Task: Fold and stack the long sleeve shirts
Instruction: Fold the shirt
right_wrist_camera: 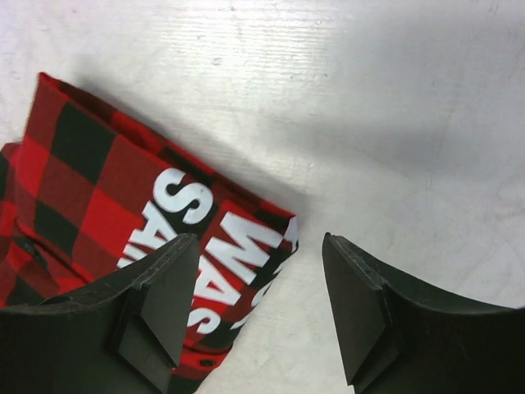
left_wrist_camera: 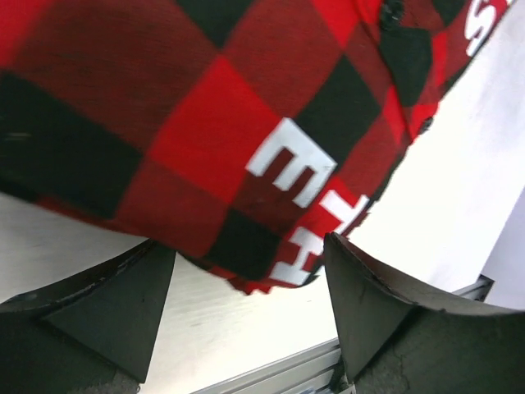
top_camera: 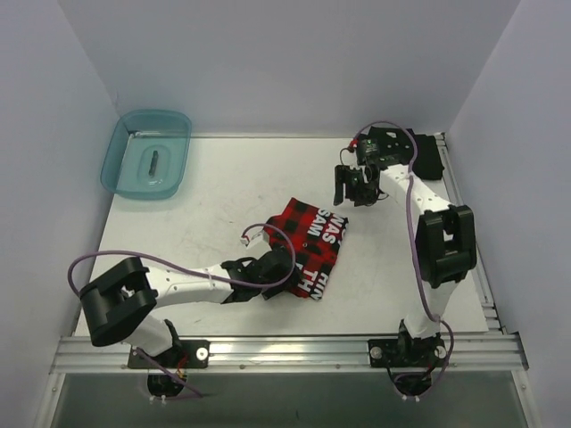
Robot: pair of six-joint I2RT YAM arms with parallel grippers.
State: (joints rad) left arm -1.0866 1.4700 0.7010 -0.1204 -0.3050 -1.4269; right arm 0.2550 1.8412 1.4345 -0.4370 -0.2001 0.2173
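The red-and-black plaid shirt (top_camera: 308, 245) lies folded near the centre of the table (top_camera: 223, 178), white block letters along its right and near edges. The black shirt (top_camera: 428, 159) sits folded at the far right corner, partly hidden behind the right arm. A translucent teal bin (top_camera: 147, 156) occupies the far left corner, well apart from both shirts. The left gripper (top_camera: 277, 267) sits low at the near left edge of the plaid shirt; its jaws stand apart, and the left wrist view shows the lettered edge lying across the gap, not clamped. The right gripper (top_camera: 351, 194) hangs over the far right corner of the same shirt with its jaws spread and nothing between them (the right wrist view shows bare table under the right finger (right_wrist_camera: 361, 312)). Bare table separates the plaid shirt from the bin, and a narrower strip separates it from the near rail (top_camera: 285, 352).
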